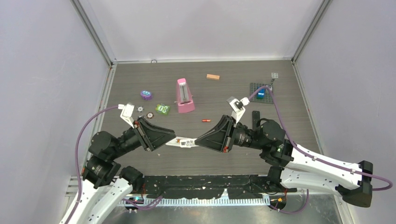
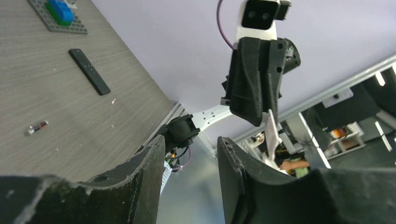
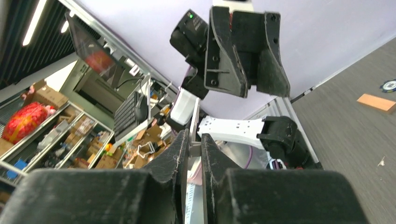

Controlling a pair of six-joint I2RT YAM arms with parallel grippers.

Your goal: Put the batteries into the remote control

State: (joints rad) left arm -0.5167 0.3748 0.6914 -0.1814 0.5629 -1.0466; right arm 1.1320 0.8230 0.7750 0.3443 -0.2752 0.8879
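Left gripper (image 2: 191, 138): rough matte-black jaws spread, gap unoccupied. Flat white remote control (image 1: 183, 142): suspended between both arms. Right gripper (image 3: 195, 135): jaws pinching its thin edge. One slim cylindrical orange-red battery (image 1: 206, 120) lies on the grey woodgrain table (image 1: 224, 93).

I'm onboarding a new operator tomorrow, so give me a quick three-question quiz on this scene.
1. True or false: the right gripper is clamped on the white remote.
2. What sits between the fingers of the left gripper? A) a wooden block B) the white remote C) nothing
3. Fill in: the loose battery lies on the ____.
Key: 1 true; 2 C; 3 table.
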